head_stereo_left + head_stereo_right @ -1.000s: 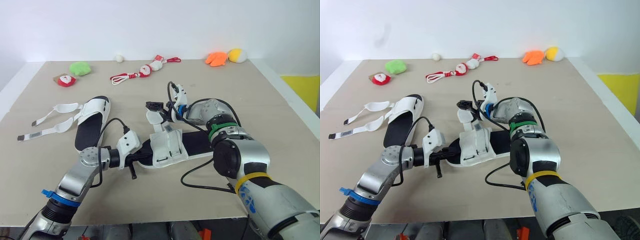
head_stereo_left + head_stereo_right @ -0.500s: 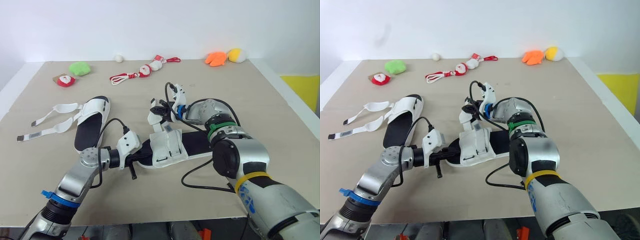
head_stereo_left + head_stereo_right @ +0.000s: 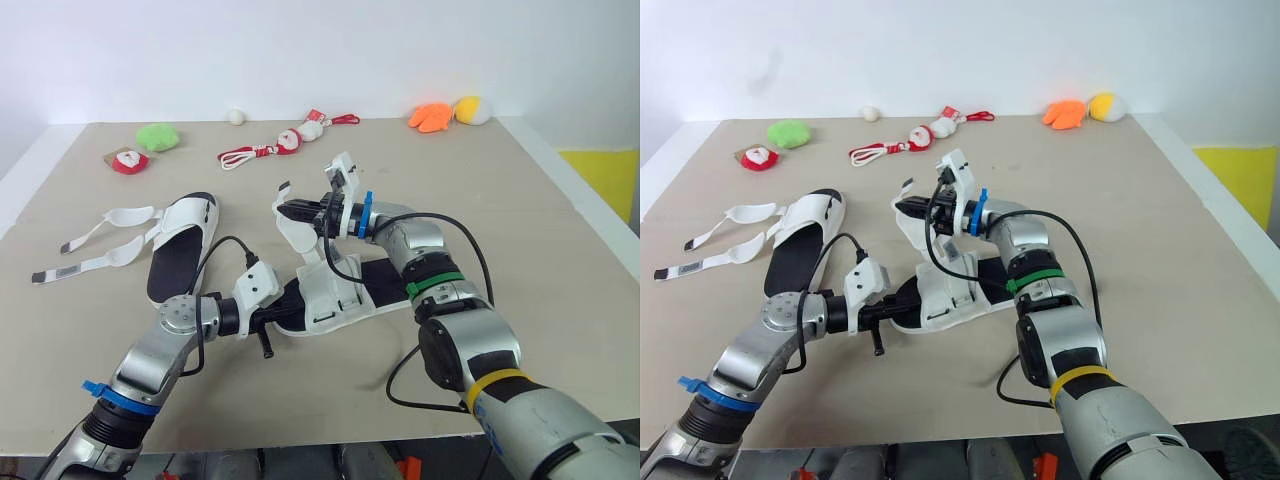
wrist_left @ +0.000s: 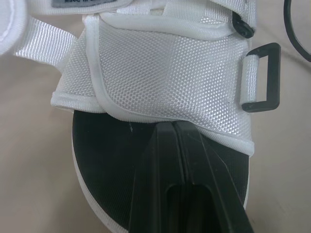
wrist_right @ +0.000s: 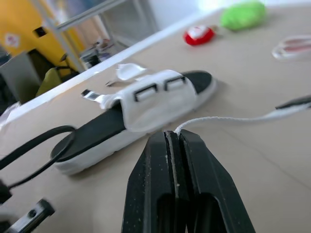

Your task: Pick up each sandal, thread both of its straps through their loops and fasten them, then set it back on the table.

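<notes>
The near sandal (image 3: 335, 295), black sole with white mesh upper, lies flat on the table (image 3: 560, 260) between the two grippers. The left gripper (image 4: 172, 127) rests over the toe end of the footbed, its fingers pressed together with the tips against the hem of the front band; a pinch on that hem cannot be confirmed. A black loop (image 4: 262, 77) sits on the band's side, just beyond those tips. The right gripper (image 5: 172, 135) is clamped on the edge of a white strap (image 3: 290, 232), holding it raised above the sandal.

The second sandal (image 3: 180, 245) lies beyond the left gripper, on its outer side, apart from it, with its loose straps (image 3: 100, 240) spread flat outward.

Well beyond both grippers, along the far edge, lie a green plush (image 3: 159, 136), a Santa lanyard (image 3: 275, 148) and an orange plush (image 3: 432, 117).
</notes>
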{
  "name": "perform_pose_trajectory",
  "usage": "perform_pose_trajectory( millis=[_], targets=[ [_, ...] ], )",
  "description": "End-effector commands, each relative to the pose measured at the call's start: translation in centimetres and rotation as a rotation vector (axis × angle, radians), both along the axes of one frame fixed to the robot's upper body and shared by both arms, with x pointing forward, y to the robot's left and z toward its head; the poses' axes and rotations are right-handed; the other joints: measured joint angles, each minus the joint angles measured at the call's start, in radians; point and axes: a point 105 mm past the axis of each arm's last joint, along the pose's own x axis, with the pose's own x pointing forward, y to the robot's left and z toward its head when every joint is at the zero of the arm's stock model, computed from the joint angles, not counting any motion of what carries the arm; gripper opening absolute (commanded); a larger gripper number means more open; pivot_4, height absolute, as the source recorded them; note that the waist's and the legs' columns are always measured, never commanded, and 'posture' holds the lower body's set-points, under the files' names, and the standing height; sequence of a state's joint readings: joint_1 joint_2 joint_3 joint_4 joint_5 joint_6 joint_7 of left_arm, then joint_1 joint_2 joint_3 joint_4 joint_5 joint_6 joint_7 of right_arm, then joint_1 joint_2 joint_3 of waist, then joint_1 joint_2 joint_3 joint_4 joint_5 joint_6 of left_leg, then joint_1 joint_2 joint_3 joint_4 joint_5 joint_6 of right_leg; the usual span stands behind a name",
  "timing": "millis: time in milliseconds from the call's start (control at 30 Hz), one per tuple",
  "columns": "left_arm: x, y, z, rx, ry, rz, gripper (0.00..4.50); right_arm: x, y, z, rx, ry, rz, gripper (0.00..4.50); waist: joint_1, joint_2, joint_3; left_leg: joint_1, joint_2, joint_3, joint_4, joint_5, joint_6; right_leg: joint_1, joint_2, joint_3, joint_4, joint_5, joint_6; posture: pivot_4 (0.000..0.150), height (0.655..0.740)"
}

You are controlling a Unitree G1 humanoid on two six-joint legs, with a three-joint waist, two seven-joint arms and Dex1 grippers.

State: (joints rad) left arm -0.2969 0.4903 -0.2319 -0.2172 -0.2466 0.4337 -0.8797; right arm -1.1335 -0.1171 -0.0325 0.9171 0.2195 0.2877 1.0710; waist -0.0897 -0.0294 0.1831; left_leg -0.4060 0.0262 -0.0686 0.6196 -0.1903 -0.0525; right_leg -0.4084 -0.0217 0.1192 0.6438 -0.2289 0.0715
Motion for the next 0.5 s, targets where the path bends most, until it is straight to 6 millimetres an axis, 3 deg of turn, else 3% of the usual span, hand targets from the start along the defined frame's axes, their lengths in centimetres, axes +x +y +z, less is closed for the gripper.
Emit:
perform_pose_trajectory(
  millis=[33,233,500],
  targets=[
    [-0.5,0.2,-2.3,0.055,0.083,0.007,0.00,-1.7,0.0,3.1,0.024,-0.314,0.107,0.04,0.000,0.000,0.000,0.000,0.000,0.000,0.000,0.000,0.000,0.000,0.000,0.000,0.000,0.000,0.000,0.150,0.7400],
    [-0.5,0.3,-2.3,0.058,0.084,0.006,0.00,-3.8,-1.3,2.5,-0.054,-0.623,0.211,0.04,0.000,0.001,0.000,0.000,0.000,-0.001,0.000,0.000,0.000,0.000,0.000,-0.001,0.000,0.000,0.000,0.150,0.7400],
    [-0.7,0.6,-2.5,0.067,0.093,0.003,0.00,-9.1,-2.7,0.0,-0.208,-1.251,0.479,0.04,0.002,0.001,0.000,0.001,0.000,-0.002,-0.001,0.000,0.000,0.001,0.000,-0.002,0.000,-0.001,0.000,0.150,0.7400]
  ],
)
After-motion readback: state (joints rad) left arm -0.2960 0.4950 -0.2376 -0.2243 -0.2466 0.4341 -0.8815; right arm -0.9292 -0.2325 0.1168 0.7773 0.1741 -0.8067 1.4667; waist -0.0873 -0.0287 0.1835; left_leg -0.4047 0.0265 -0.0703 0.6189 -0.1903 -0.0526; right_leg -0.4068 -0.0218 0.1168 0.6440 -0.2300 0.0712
